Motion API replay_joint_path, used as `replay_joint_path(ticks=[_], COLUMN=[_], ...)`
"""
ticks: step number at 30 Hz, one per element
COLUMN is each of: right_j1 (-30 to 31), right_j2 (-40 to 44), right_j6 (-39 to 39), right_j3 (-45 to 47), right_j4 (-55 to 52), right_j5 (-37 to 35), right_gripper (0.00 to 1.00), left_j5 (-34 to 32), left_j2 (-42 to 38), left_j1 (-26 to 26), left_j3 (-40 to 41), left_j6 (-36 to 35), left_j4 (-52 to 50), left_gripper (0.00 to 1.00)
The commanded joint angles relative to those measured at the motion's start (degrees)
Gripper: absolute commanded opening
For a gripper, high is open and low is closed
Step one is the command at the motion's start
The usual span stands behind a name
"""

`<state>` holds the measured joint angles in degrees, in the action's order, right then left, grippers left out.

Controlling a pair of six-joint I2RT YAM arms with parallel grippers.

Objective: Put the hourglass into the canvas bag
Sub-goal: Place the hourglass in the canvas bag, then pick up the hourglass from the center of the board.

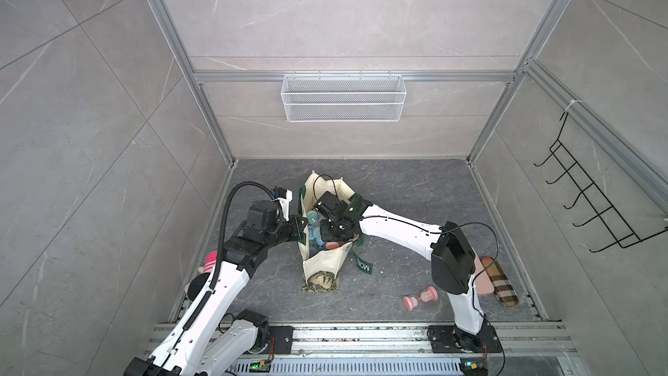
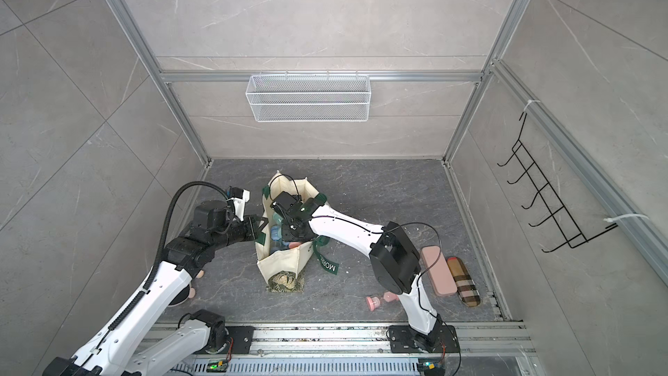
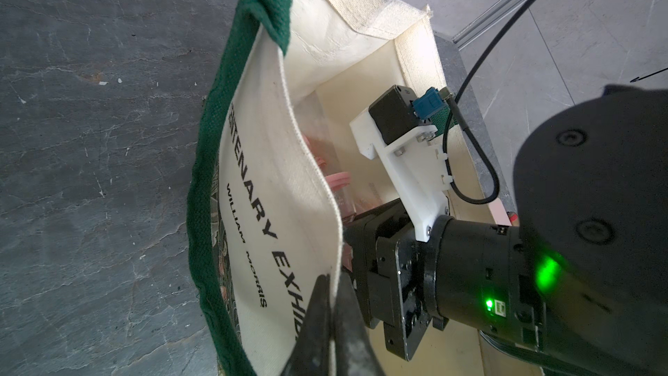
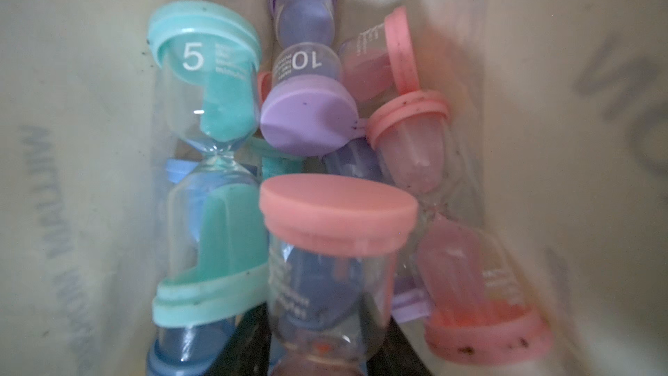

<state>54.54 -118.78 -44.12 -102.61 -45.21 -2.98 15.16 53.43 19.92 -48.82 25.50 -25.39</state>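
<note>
The cream canvas bag [image 1: 321, 265] [image 2: 285, 260] with green straps stands open mid-floor. My left gripper [image 3: 330, 302] [image 1: 300, 226] is shut on the bag's side wall [image 3: 274, 175] at the rim. My right gripper [image 4: 325, 356] reaches down inside the bag. A pink-capped hourglass [image 4: 336, 218] stands between its black fingers [image 4: 245, 338], which lie against both sides of the glass. Below it lie several other hourglasses, among them a teal one [image 4: 209, 103] and a purple one [image 4: 307, 103]. In both top views the right wrist [image 1: 338, 229] hides the held hourglass.
Another pink hourglass [image 1: 421, 298] [image 2: 379, 300] lies on the floor by the right arm's base. A flat pink case [image 2: 437, 271] and a plaid case [image 1: 500, 283] lie at the right edge. A pink striped object [image 1: 210, 260] sits under the left arm. A wire basket [image 1: 343, 97] hangs on the back wall.
</note>
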Motion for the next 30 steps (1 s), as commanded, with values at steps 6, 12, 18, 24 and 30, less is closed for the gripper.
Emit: replay_joint_path(ticks=[6, 12, 18, 24, 30], right_j1=[0.9, 1.6, 2.5, 2.6, 2.6], right_j2=[2.7, 5.8, 11.0, 19.1, 29.4], right_j6=[0.3, 1.9, 4.6, 5.7, 3.5], right_j3=[-0.5, -1.5, -2.6, 1.5, 9.6], right_j4=[-0.1, -1.3, -3.4, -3.6, -4.0], right_j5=[0.5, -1.8, -7.3, -13.9, -21.0], right_gripper=[0.58, 0.61, 0.63, 0.63, 0.62], left_j5=[2.6, 2.7, 2.9, 2.8, 2.8], left_j2=[-1.1, -1.0, -1.0, -1.5, -1.0], left_j1=[0.0, 0.1, 0.1, 0.1, 0.0], left_j3=[-0.4, -0.4, -0.3, -0.1, -0.3], left_j6=[-0.8, -0.9, -0.8, -0.9, -0.9], left_j4=[0.6, 0.7, 0.8, 0.9, 0.7], left_gripper=[0.00, 0.00, 0.00, 0.00, 0.00])
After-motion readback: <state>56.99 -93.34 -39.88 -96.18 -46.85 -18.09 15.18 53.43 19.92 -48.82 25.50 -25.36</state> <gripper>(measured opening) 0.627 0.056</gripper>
